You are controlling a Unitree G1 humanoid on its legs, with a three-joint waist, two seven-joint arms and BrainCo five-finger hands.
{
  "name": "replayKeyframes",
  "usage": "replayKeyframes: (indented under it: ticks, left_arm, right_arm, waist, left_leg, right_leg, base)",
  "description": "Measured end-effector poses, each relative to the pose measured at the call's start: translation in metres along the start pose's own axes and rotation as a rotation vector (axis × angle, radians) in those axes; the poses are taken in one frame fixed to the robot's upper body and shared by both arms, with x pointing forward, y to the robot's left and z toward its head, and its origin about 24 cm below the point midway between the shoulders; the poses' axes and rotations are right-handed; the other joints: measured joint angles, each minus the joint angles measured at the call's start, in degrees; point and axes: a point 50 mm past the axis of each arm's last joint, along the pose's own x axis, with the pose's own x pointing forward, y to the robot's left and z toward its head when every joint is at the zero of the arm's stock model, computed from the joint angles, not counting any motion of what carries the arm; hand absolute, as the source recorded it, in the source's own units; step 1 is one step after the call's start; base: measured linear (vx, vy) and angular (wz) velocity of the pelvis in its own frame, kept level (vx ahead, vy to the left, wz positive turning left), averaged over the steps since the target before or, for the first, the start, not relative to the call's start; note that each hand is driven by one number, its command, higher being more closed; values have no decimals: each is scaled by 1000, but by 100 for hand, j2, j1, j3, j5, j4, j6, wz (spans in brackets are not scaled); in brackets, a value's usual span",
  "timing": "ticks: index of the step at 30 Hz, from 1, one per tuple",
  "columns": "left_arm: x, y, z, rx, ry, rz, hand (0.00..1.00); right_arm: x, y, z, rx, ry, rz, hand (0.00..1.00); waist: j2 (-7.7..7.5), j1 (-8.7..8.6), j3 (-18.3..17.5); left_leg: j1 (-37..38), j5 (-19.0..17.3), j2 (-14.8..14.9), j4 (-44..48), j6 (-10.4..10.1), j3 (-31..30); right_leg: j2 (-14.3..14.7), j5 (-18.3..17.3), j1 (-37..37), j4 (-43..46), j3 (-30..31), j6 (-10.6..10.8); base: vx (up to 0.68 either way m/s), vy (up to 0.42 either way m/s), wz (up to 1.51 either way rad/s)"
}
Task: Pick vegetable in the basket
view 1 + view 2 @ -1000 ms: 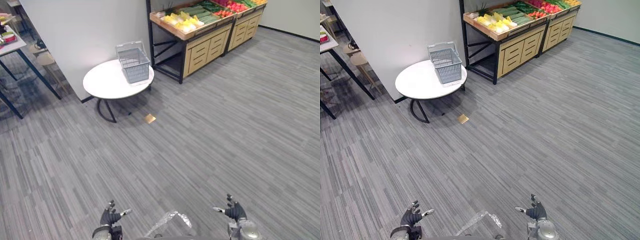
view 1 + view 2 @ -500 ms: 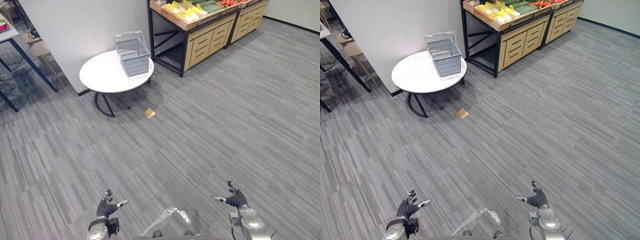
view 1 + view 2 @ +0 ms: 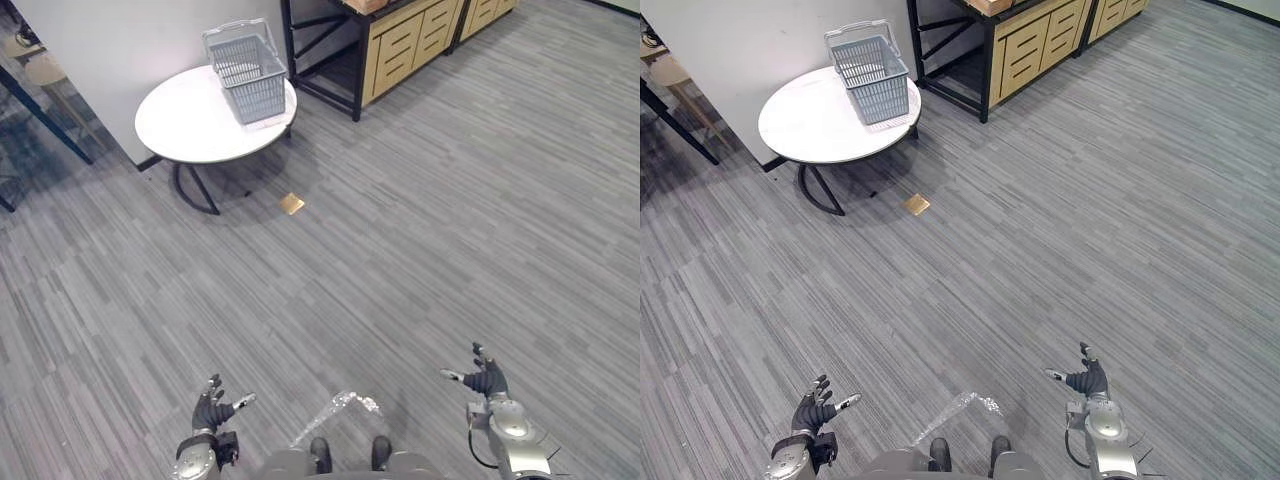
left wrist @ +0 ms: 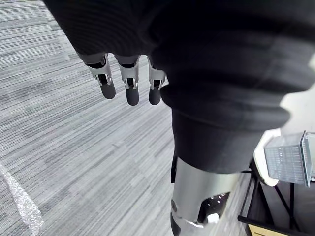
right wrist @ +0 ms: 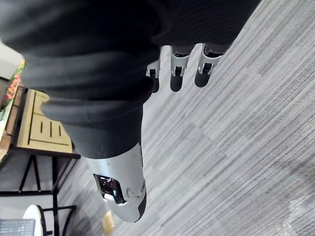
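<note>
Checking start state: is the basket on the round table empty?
Looks empty: basket stands upright on the white table, only grey mesh walls visible inside.

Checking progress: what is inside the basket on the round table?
Nothing shows inside the basket through its open top. Its near wall hides part of the bottom.

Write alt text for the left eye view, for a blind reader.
The left hand and right hand are open and empty, low over a grey floor. Ahead, a grey basket stands on a round white table.
</note>
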Motion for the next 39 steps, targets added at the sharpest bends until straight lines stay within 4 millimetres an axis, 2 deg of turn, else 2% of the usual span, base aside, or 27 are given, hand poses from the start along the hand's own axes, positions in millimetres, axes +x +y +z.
replayKeyframes:
  ticks: [2,4,7,8,9,11,12,13,14,16,17,20,23,25,27,28,29,30,31,32,33,34,35,36,37,38,39]
  left_arm:
    - [6,1,10,10,-27,0,0]
    - [7,1,12,13,-34,2,0]
    - [17,-10,32,7,-94,-19,0]
    - [21,-13,43,3,-127,-25,0]
    - [22,-14,46,3,-138,-26,0]
    - [21,-13,47,6,-141,-25,0]
    - [19,-13,38,3,-111,-23,0]
    - [19,-19,36,-14,-103,-31,0]
    - [19,-24,39,-27,-115,-46,0]
    - [18,-23,37,-28,-109,-41,0]
    - [18,-23,35,-26,-101,-44,0]
    - [17,-23,32,-25,-91,-51,0]
    - [14,-22,25,-22,-70,-58,0]
    - [12,-23,21,-17,-58,-65,0]
    - [10,-27,18,-23,-49,-73,0]
    - [8,-29,15,-33,-38,-75,0]
    - [8,-29,13,-35,-31,-74,0]
    - [7,-26,11,-30,-20,-66,0]
    - [6,-25,9,-30,-15,-59,0]
    - [5,-26,6,-42,-2,-55,0]
    - [6,-28,8,-43,-7,-62,0]
    - [7,-28,9,-42,-10,-63,0]
    - [7,-27,9,-40,-11,-60,0]
    - [8,-26,11,-34,-16,-58,0]
    - [8,-24,11,-29,-16,-54,0]
    - [8,-23,11,-26,-17,-53,0]
    - [12,-21,18,-7,-38,-53,0]
  right_arm:
    - [-4,1,-2,7,3,-3,0]
    - [-4,1,-1,8,2,-2,0]
    - [-1,-4,9,-3,-38,-10,0]
    - [1,-4,17,-3,-67,-11,0]
    - [2,-3,20,-3,-77,-7,0]
    - [0,-1,22,-10,-90,5,0]
    - [-2,-1,19,-20,-85,15,0]
    - [-1,-3,21,-27,-86,13,0]
    - [0,-1,25,-25,-98,22,0]
    - [0,9,24,-20,-97,57,0]
    - [-1,16,25,-31,-104,84,0]
    - [-2,19,28,-15,-121,90,0]
    - [-2,19,33,-5,-149,86,0]
    - [-2,21,32,-5,-147,92,0]
    - [-2,20,32,-9,-145,89,0]
    - [-1,20,35,-14,-155,89,0]
    - [-1,19,36,-13,-156,87,0]
    - [-2,22,33,-8,-145,90,0]
    - [-3,24,31,-3,-139,94,0]
    - [-3,26,32,5,-141,95,0]
    - [-3,28,31,5,-137,97,0]
    - [-4,33,30,4,-133,109,0]
    - [-5,35,30,3,-133,114,0]
    - [-5,38,30,-9,-135,124,0]
    - [-6,41,31,-17,-138,133,0]
    - [-6,42,31,-24,-142,136,0]
    - [-10,47,46,-36,-212,156,0]
  waist:
    - [-27,-45,158]
    - [21,-69,184]
    - [153,-194,324]
    - [184,-189,494]
    - [84,-201,525]
    - [-76,-279,511]
    - [-112,-368,487]
    - [91,-381,498]
    - [265,-413,503]
    - [275,-340,514]
    - [211,-335,556]
    - [30,-186,599]
    - [-14,2,625]
    - [-120,46,696]
    - [-152,163,702]
    - [-56,232,644]
    - [-19,243,635]
    - [-163,324,551]
    - [-276,336,444]
    - [-367,337,383]
    - [-440,320,382]
    - [-500,311,371]
    - [-523,297,374]
    - [-523,271,380]
    - [-497,244,373]
    - [-453,200,353]
    - [-374,12,304]
  left_leg:
    - [528,-135,-48,-100,77,-130]
    - [723,-192,-47,-224,67,-237]
    - [1216,-221,221,-652,-35,-546]
    - [1463,-213,285,-759,-238,-618]
    - [1591,-218,266,-783,-278,-640]
    - [2067,-443,179,-827,-656,-829]
    - [2312,-468,170,-734,-677,-950]
    - [2254,-463,331,-515,-673,-955]
    - [1814,-272,583,477,-906,-947]
    - [847,767,971,2956,-690,-789]
    - [221,673,1422,4544,-530,-351]
    - [-503,432,1698,5403,-225,141]
    - [-1561,354,1559,4472,-134,420]
    - [-1877,343,1174,3000,-165,486]
    - [-1950,631,787,1310,-479,273]
    - [-1942,1084,666,-28,-582,103]
    - [-1983,1308,654,-244,-518,79]
    - [-1944,1899,597,-136,-248,139]
    - [-1960,1987,474,-31,-107,227]
    - [-1953,1946,384,227,104,249]
    - [-1836,1693,309,407,178,325]
    - [-1550,1402,208,486,187,369]
    - [-1342,1250,154,487,209,364]
    - [-873,963,78,437,257,321]
    - [-341,729,25,300,272,232]
    - [-112,647,31,211,271,141]
    - [678,489,82,-235,214,-279]
  right_leg:
    - [-166,-298,-638,1367,-206,-145]
    - [-168,-393,-813,1187,-380,-249]
    - [225,-145,-1392,64,-621,-481]
    - [403,456,-1665,-744,-777,-499]
    - [432,716,-1694,-1154,-815,-530]
    - [574,1628,-1771,-2066,-713,-830]
    - [513,2456,-1785,-1820,-537,-1302]
    - [617,2108,-1883,-1466,-651,-1300]
    - [663,1649,-1906,-1016,-852,-1393]
    - [833,1098,-1313,-986,-961,-1509]
    - [962,840,-588,-1221,-999,-1526]
    - [977,671,337,-1691,-895,-1474]
    - [947,529,1168,-2325,-753,-1362]
    - [802,352,1662,-2562,-712,-1242]
    - [698,123,1973,-2621,-610,-1092]
    - [747,-107,2159,-2654,-512,-928]
    - [766,-214,2233,-2651,-487,-849]
    - [598,-465,2357,-2560,-417,-678]
    - [466,-598,2325,-2397,-363,-545]
    - [217,-818,2151,-1658,-240,-192]
    - [17,-845,1906,-814,-108,-99]
    - [-191,-568,1467,583,-40,269]
    - [-317,-171,1223,1350,-34,446]
    - [-551,53,801,2579,-97,281]
    - [-646,-135,544,3251,-225,-150]
    - [-628,-210,429,3337,-310,-272]
    - [-402,-422,-302,2745,-577,-472]
  base:
    - [358,125,20]
    - [323,61,23]
    - [558,24,61]
    - [451,-11,42]
    - [784,-55,49]
    - [801,-108,57]
    - [617,-136,48]
    - [742,-173,45]
    - [707,-192,27]
    - [853,-266,41]
    - [724,-234,39]
    - [580,-177,22]
    - [522,-93,-7]
    - [552,11,0]
    - [541,91,-19]
    - [494,145,-31]
    - [617,205,-42]
    - [450,161,-27]
    - [638,196,-23]
    - [694,189,-2]
    - [830,239,2]
    - [670,201,3]
    - [640,205,6]
    - [610,174,16]
    - [599,153,26]
    - [913,105,90]
    - [909,12,122]
